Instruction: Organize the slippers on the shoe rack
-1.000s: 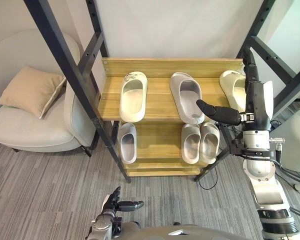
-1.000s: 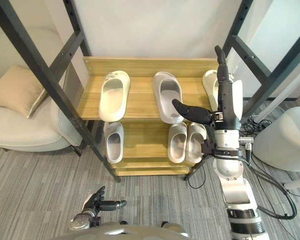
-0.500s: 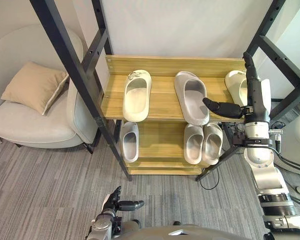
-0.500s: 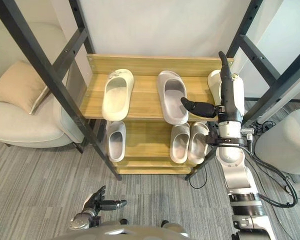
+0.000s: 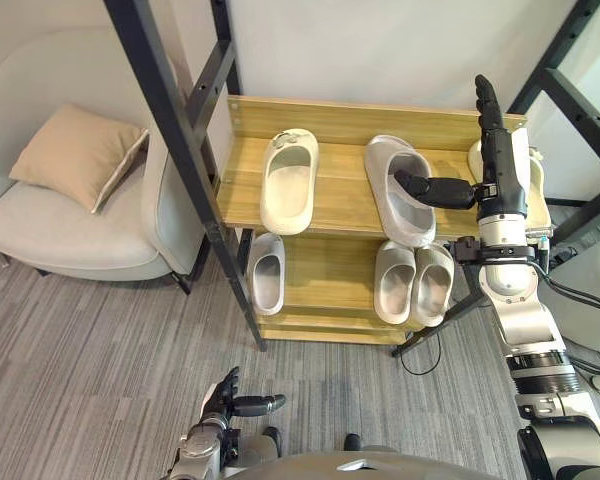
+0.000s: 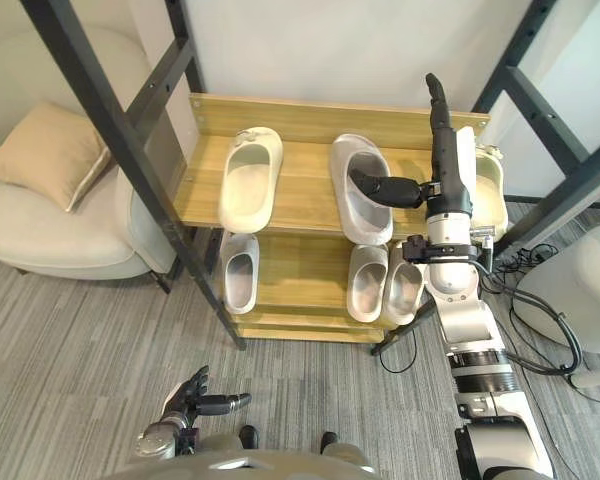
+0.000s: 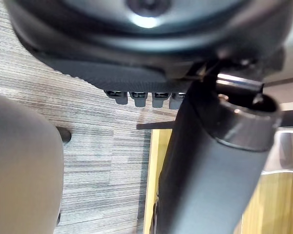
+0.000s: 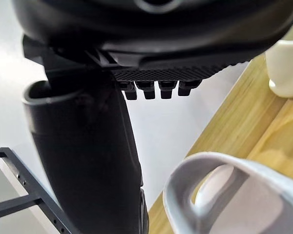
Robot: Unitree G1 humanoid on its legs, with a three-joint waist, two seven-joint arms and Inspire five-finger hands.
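The right robot hand [image 5: 501,175] is standing upright at the top shelf [image 5: 340,205] of the shoe rack, fingers straight and spread from a thumb that is reaching over the grey slipper [image 5: 408,225]. Whether it is touching cannot be told. It is probably lining up to take or nudge this slipper, which next calls for curling onto its edge. The shelf is also carrying a cream slipper [image 5: 288,185] well to the left and another [image 6: 490,195] behind the palm. The lower shelf [image 5: 325,275] is holding a single pale slipper [image 5: 267,275] and a side-by-side pair [image 5: 394,283]. The left robot hand [image 5: 223,402] is hanging low, relaxed and empty.
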